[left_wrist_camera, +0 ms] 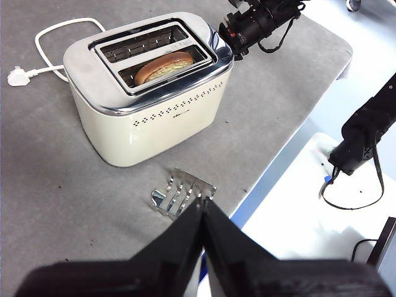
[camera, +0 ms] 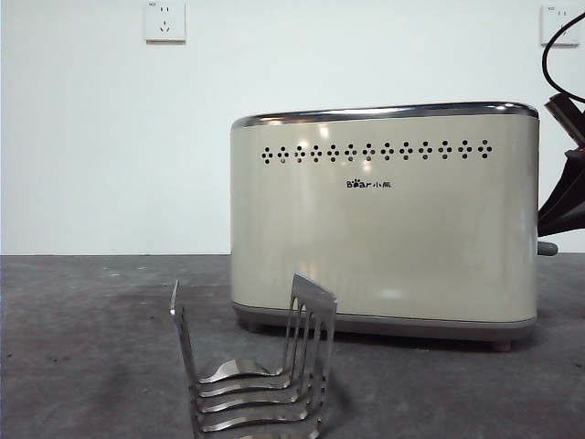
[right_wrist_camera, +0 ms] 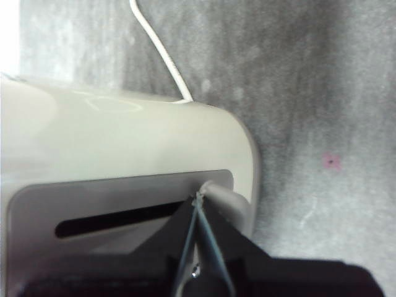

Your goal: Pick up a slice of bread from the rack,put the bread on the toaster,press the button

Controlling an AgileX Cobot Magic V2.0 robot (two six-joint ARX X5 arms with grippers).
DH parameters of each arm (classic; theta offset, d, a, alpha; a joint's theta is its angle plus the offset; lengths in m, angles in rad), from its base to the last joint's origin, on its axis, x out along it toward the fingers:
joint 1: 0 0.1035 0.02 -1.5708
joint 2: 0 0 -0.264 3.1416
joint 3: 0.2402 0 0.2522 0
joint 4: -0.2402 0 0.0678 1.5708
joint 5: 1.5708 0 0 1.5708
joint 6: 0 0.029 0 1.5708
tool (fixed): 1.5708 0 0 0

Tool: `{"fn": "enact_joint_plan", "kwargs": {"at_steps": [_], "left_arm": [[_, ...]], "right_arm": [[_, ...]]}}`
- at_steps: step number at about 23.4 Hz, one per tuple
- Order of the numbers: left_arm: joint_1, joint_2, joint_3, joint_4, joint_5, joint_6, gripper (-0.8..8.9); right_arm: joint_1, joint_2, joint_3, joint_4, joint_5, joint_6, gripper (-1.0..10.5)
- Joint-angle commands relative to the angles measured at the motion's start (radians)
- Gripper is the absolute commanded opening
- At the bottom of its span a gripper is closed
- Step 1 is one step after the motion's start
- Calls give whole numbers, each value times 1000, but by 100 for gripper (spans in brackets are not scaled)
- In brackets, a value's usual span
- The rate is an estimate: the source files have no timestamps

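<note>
At the front edge of the grey counter (camera: pixel 91 347), nearest you, stands the rack (camera: pixel 256 366), small and shiny, with nothing between its pronged dividers. Your left tool (left_wrist_camera: pixel 202 213) hangs above it with its two black jaws pressed together and nothing between them; in the left wrist view the tips line up just over the rack (left_wrist_camera: pixel 182 195).

Behind the rack, a short way further in, sits the toaster (camera: pixel 384 229), cream with a chrome top rim, its long vented side with the logo facing you. Look down from the left wrist and you will see the slice of bread (left_wrist_camera: pixel 164 67) sunk into the slot nearer the rack, only its domed brown crust and a strip of crumb showing; the other slot holds nothing you can see.

At the toaster's narrow end on your right, the button (camera: pixel 547 248) sticks out as a small grey stub low on the side. Your right tool (right_wrist_camera: pixel 198 204) is there, jaws closed to a thin line, with its tip touching the button (right_wrist_camera: pixel 224 195) at the end of the dark slot in the grey panel.

Beyond the toaster a white power cord (left_wrist_camera: pixel 55 37) loops across the counter to its plug (left_wrist_camera: pixel 17 77). On the far wall you can see two white sockets (camera: pixel 164 21).
</note>
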Motion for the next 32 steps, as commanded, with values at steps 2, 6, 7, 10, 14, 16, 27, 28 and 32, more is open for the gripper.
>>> {"fn": "enact_joint_plan", "kwargs": {"at_steps": [2,6,7,10,14,16,27,28,32], "left_arm": [[-2,-3,-6,3,0,-9,-5],[-2,-3,-6,3,0,-6,-5],[-2,-3,-6,3,0,-2,-5],[-2,-3,-6,3,0,-2,-5],[-2,5,-6,4,0,-2,-4],[-2,19,-6,4,0,-2,-4],[66,182,-11,4,5,-2,-4],[116,180,-18,4,19,16,-4],[306,91,-140,142,52,261,-4]], "right_arm": [[3,-53,-10,-44,71,-8,-7],[3,-137,60,-121,75,-13,-7],[4,-156,87,-148,75,-17,-7],[4,-217,166,-217,78,-22,-7],[5,-351,296,-410,209,-89,-6],[5,-428,373,-475,304,-106,-2],[4,-494,801,-561,554,-117,-1],[4,-492,814,-568,554,-117,-1],[4,-486,827,-604,554,-117,-1]]}}
